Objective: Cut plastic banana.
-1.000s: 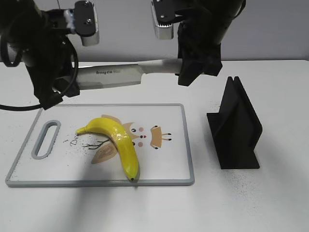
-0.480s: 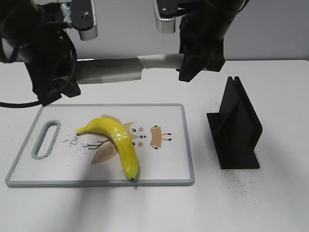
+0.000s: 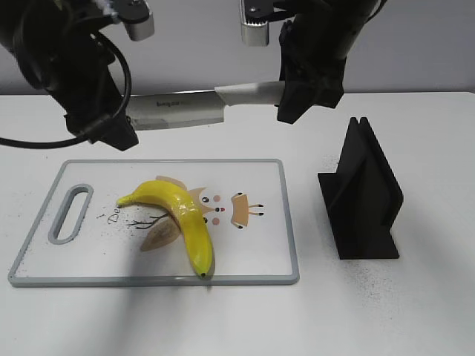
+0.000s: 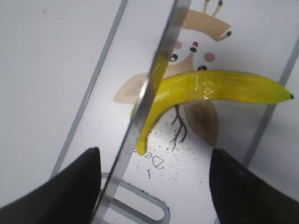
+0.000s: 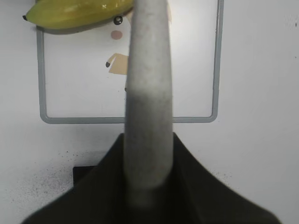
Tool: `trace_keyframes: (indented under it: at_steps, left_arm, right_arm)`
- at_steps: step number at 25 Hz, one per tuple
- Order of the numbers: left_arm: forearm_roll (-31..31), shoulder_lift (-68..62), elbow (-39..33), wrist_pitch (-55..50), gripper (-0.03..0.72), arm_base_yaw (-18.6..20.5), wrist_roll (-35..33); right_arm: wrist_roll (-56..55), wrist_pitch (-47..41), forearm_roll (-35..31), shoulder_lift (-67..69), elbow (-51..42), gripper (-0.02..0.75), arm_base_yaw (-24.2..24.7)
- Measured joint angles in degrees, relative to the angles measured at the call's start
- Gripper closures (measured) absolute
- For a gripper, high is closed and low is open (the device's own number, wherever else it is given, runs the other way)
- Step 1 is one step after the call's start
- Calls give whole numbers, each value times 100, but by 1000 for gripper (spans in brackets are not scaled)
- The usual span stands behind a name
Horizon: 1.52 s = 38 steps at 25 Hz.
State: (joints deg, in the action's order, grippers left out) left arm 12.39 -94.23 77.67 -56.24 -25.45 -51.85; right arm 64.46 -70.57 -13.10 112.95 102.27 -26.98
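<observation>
Yellow curved plastic banana (image 3: 178, 219) lies loose on the white grey-rimmed cutting board (image 3: 252, 252), left of centre, w/ nothing pinning it. The right gripper (image 3: 297, 100) is clamped on the pale grey handle of the big steel-bladed kitchen knife (image 3: 185, 110), held level above the board's far edge. The left gripper (image 4: 154, 186) has its fingers spread wide w/ the blade running between them, apparently w/o contact. Banana looks light, stiff and glossy, prob. slippery and apt to roll or skid under the blade, so best hold is near the stem end, away from the cut line.
</observation>
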Motion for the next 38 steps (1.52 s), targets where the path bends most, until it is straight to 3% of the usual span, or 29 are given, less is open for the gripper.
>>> trace_keyframes:
  at_steps: [7, 10, 17, 22, 25, 30, 38]
  left_arm:
    - [-1156, 0, 755, -339, 12, 19, 1367]
    - [-1279, 0, 1011, -477, 20, 165, 1859]
    - [-1335, 13, 1214, -1268, 40, 1110, 3325]
    - [-1203, 141, 1141, -1328, 55, 1891, 4351]
    - [-1069, 521, 837, -1345, 65, 2167, 4522]
    - [-1051, 1474, -27, -1352, 79, 2208, 4565]
    - [-1040, 3358, -1851, -1365, 94, 2211, 4570]
  right_arm:
    - [-466, 18, 289, -137, 0, 576, 4]
    - [-863, 18, 308, -321, 0, 576, 4]
    - [-3259, 13, 913, -671, 0, 576, 4]
    - [-4732, 0, 981, -947, 0, 576, 6]
    - [-5878, 0, 986, -1190, -8, 576, 6]
    - [-6787, 5, 980, -1820, -377, 576, 6]
    - [-7574, 133, 1037, -3081, -2019, 576, 6]
